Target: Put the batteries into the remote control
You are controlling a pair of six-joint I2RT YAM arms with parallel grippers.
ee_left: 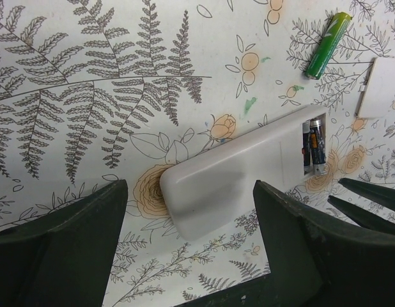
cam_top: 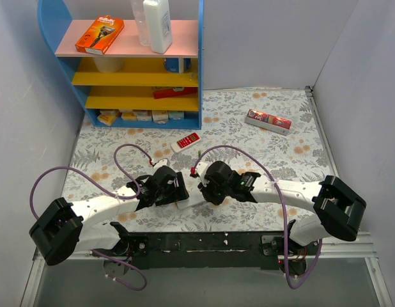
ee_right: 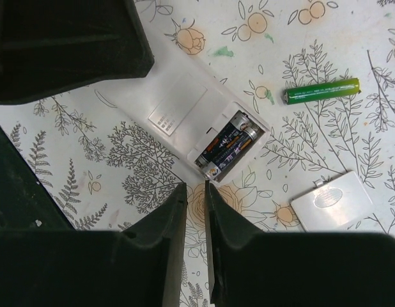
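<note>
Red remote [cam_top: 186, 141], blue shelf [cam_top: 49, 25], orange box [cam_top: 99, 34]

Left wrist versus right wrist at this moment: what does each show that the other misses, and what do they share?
Left wrist only: the remote control's rounded near end, lying between the wide-apart fingers of the left gripper.

Right wrist only: the whole detached battery cover, which the left view crops to an edge, and the label panel on the remote's back.

Both: the remote lying back-up with its compartment uncovered, batteries seated inside, and a loose green battery on the cloth beyond it.

top: overhead, rear, far | wrists: close, looking down | shared: remote control [ee_left: 229, 185]
</note>
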